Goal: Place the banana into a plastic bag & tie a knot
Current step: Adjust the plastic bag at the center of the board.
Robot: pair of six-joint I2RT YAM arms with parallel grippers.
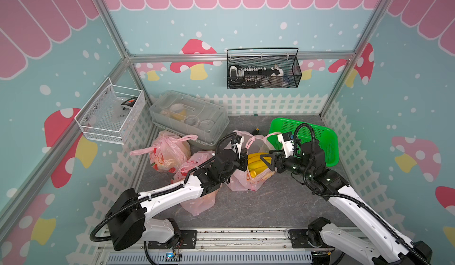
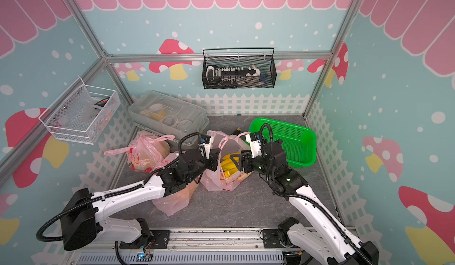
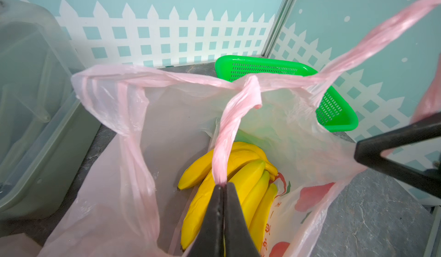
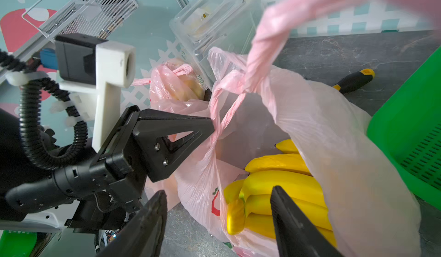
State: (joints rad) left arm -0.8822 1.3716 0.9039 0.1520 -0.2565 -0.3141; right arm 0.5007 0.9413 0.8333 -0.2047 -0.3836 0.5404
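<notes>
A bunch of yellow bananas (image 1: 256,164) (image 2: 227,167) lies inside the open pink plastic bag (image 1: 240,181) (image 2: 216,182) at the middle of the floor. My left gripper (image 3: 223,186) (image 1: 243,157) is shut on one twisted bag handle (image 3: 236,124) just above the bananas (image 3: 248,184). The bag's second handle (image 3: 381,33) (image 4: 286,17) stretches up toward my right wrist. My right gripper (image 4: 218,191) (image 1: 263,158) stands open over the bag's near rim, with the bananas (image 4: 281,184) under its fingers and nothing held.
A green basket (image 1: 320,138) sits right of the bag. A clear lidded box (image 1: 189,118) stands at the back left. Two other pink bags (image 1: 167,153) (image 1: 197,202) lie to the left, under my left arm. A black and yellow screwdriver (image 4: 353,79) lies behind the bag.
</notes>
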